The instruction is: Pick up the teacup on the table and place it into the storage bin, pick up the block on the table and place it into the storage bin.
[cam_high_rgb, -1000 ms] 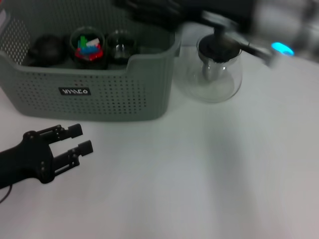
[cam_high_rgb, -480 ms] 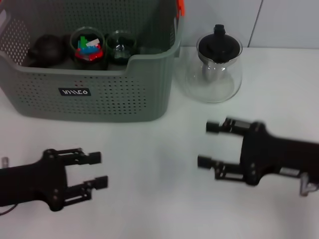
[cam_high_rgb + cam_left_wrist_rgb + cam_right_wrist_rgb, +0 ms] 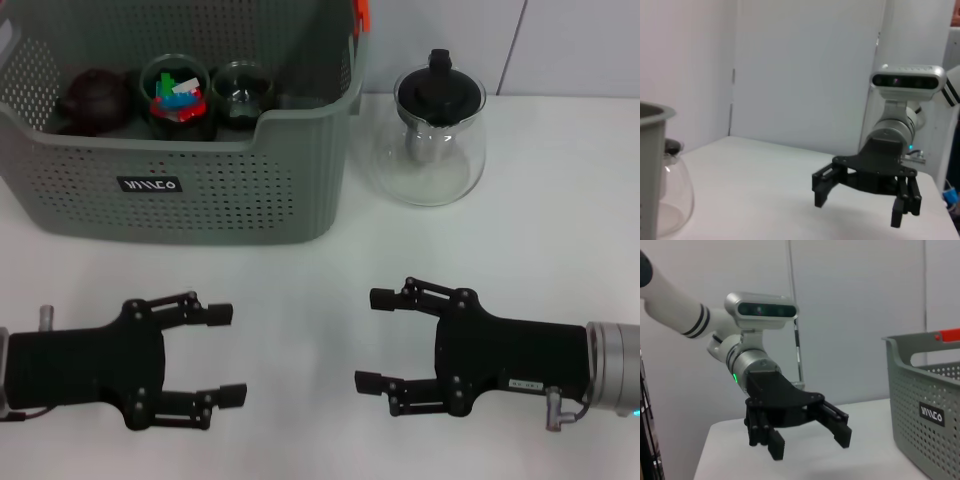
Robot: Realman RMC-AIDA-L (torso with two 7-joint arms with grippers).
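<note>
Grey-green perforated storage bin [image 3: 200,190], orange tab [image 3: 362,14], black hands.

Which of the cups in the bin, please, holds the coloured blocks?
The left glass cup, beside the dark teapot in the bin; the glass cup on its right shows no blocks.

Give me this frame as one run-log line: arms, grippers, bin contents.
left gripper: open, empty, low over table | right gripper: open, empty, facing it | storage bin: holds cup of blocks, glass teacup, dark teapot | glass pot: beside bin
</note>
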